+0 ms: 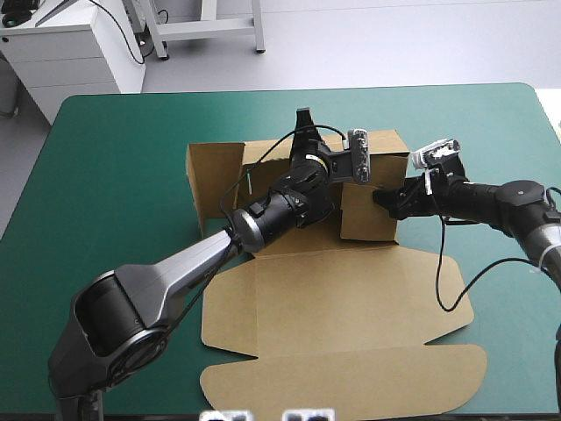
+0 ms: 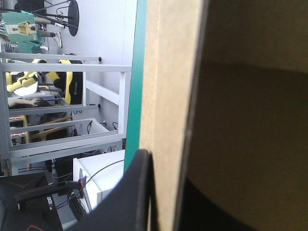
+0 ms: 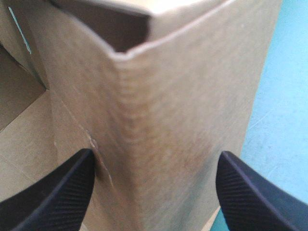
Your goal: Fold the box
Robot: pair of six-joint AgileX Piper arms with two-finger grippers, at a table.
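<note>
The box (image 1: 351,298) lies mid-table (image 1: 114,175), with its walls partly raised and its lid flat toward the near edge. The left arm stretches diagonally across it, and the left fingers (image 2: 139,192) pinch the far wall. The right arm reaches in low, and the right fingers (image 3: 53,192) are spread around a raised corner.

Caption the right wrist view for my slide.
Open right end effector straddles a raised corner of the brown box.

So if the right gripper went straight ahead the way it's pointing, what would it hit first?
The box: the folded corner of its raised wall stands right ahead of the right gripper, between its open fingers. It looks very close, though exact depth is unclear.
</note>
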